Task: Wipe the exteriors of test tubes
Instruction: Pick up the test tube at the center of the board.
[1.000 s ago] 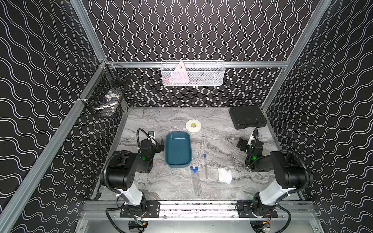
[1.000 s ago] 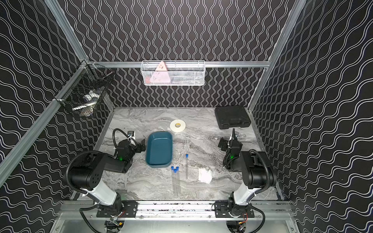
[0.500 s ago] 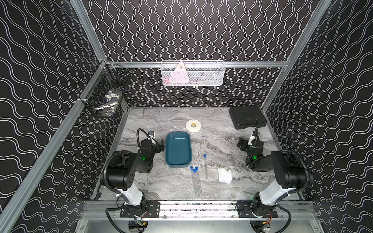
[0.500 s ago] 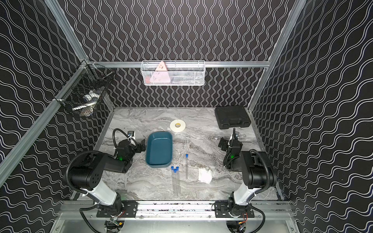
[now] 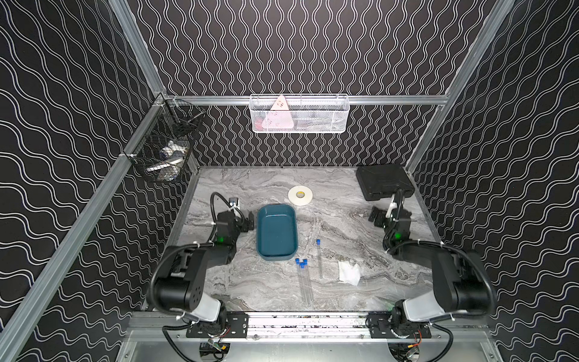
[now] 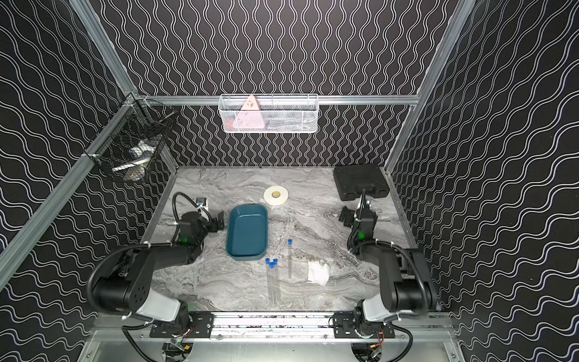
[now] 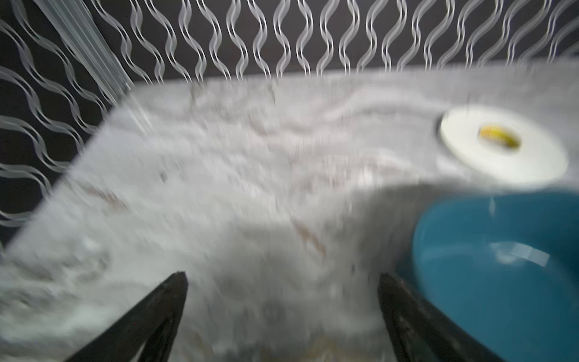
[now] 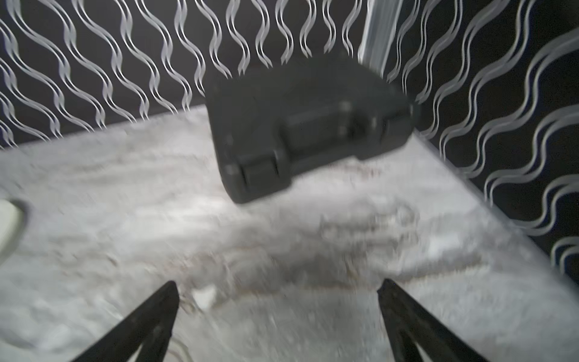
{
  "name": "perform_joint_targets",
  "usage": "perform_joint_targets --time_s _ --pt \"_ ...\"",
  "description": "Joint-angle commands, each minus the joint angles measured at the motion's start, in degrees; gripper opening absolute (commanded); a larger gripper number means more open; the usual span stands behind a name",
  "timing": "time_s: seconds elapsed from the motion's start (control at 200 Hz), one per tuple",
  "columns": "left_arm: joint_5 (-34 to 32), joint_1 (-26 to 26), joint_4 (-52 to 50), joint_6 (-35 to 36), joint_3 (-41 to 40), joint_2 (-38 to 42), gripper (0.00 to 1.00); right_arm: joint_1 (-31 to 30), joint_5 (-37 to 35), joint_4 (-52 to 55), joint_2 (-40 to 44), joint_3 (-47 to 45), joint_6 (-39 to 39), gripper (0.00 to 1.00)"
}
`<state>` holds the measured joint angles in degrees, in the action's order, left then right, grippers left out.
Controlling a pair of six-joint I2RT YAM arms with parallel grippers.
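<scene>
Clear test tubes with blue caps lie on the marble table in front of the teal tray (image 5: 276, 233). Three are bunched together (image 5: 304, 282), and a single tube (image 5: 319, 260) lies just right of them; both top views show them, the bunch (image 6: 272, 282) included. A crumpled white tissue (image 5: 348, 273) rests to the right of the tubes. My left gripper (image 5: 249, 221) stands open beside the tray's left rim, empty in the left wrist view (image 7: 282, 279). My right gripper (image 5: 377, 217) is open at the far right, empty over bare table (image 8: 277, 286). Both are well away from the tubes.
A white tape roll (image 5: 300, 195) lies behind the tray. A black case (image 5: 384, 181) sits in the back right corner. A white wire basket (image 5: 299, 114) hangs on the back wall and a black wire basket (image 5: 169, 150) on the left wall.
</scene>
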<state>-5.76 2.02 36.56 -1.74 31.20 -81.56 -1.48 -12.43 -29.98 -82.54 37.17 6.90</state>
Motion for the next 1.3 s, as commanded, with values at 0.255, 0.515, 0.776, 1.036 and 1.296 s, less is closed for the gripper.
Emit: perform_joint_targets --time_s 0.255,0.515,0.776,1.036,1.296 --pt "8.55 0.76 -43.72 -9.00 15.85 18.65 0.99 -13.76 1.65 53.70 3.58 19.57 13.36 0.99" --pt "5.92 2.37 -51.25 -19.16 17.82 20.35 0.99 -26.46 4.98 62.19 2.72 19.79 22.17 0.98" --pt "18.13 2.37 -44.40 -19.60 11.57 24.49 0.99 -37.95 0.82 65.12 -3.64 20.68 28.43 0.90" --pt "20.17 7.85 -46.64 -18.84 9.40 24.69 0.99 -41.39 -0.29 63.94 -9.55 23.08 31.59 0.75" --pt "18.00 11.57 -48.57 -17.81 8.56 26.71 0.99 -42.15 -0.52 62.72 -13.96 24.47 33.73 0.62"
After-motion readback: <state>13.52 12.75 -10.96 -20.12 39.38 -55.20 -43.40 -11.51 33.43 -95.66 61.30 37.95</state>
